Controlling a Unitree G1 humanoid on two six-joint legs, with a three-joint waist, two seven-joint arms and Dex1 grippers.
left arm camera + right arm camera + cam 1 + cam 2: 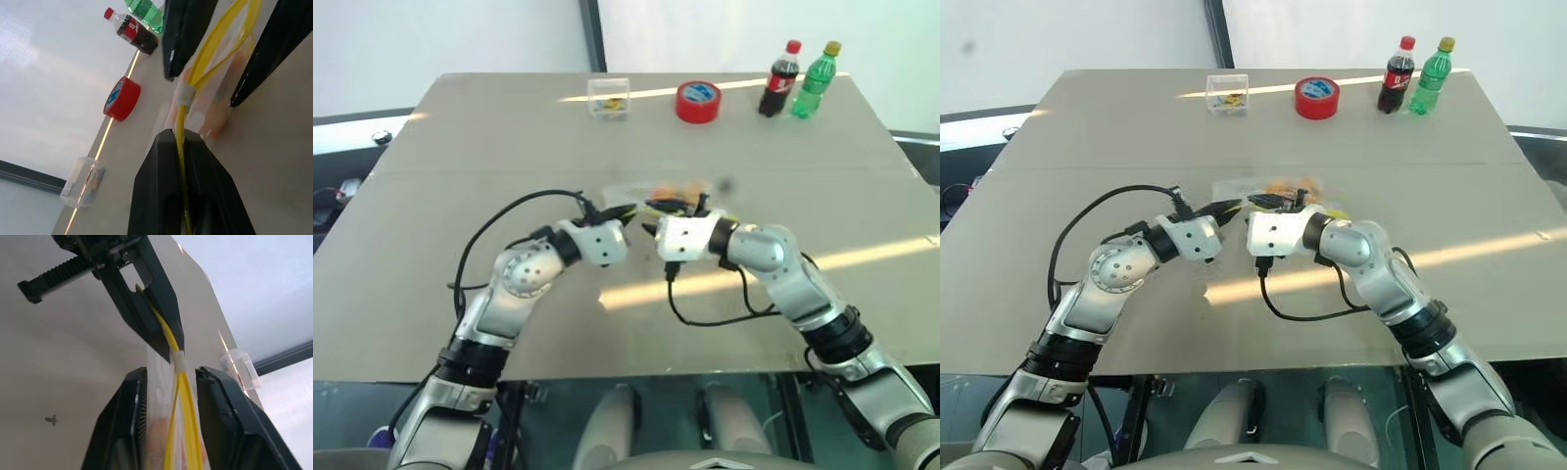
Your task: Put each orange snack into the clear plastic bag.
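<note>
Nearest the robot, the left gripper [1232, 209] was clenched on the yellow zip strip at one end of the clear, crinkly plastic bag [671, 196], held just above the flat grey table [460, 147]. The right gripper [168, 382] faced it from the other side, its two black fingers [222, 421] standing apart either side of the same strip, just past the small white slider, touching nothing that could be seen. The strip's long axis ran from one gripper toward the other, so the right one had only to close. Orange snacks [222, 93] showed inside the bag. Beyond lay open tabletop; a red tape roll [698, 101] stood well apart.
</note>
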